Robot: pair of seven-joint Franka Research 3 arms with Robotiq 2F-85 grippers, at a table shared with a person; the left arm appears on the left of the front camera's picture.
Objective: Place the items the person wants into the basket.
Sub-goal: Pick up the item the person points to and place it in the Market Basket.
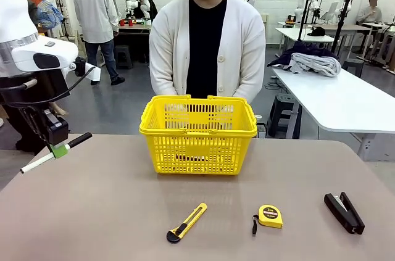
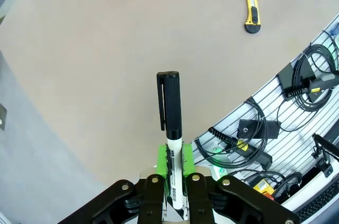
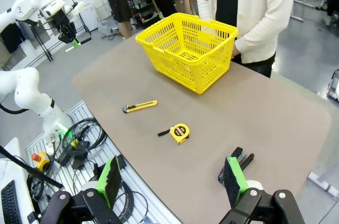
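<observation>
My left gripper [image 2: 174, 163] pinches the white marker [image 2: 173, 144] between green pads, black cap pointing away over the tan table [image 2: 79, 75], yellow-and-black utility knife [image 2: 251, 2] lying well apart, top right, cables [image 2: 249, 139] beyond the table edge.

Only the "2m" on the tape measure can be read with certainty. The tape measure [image 1: 270, 216] on the bench [image 1: 111, 211] carries a round black face label with yellow print, the rest too small to make out. The marker [image 2: 172, 144] bears a strip of dark print, like a barcode, along its white barrel, also illegible.
</observation>
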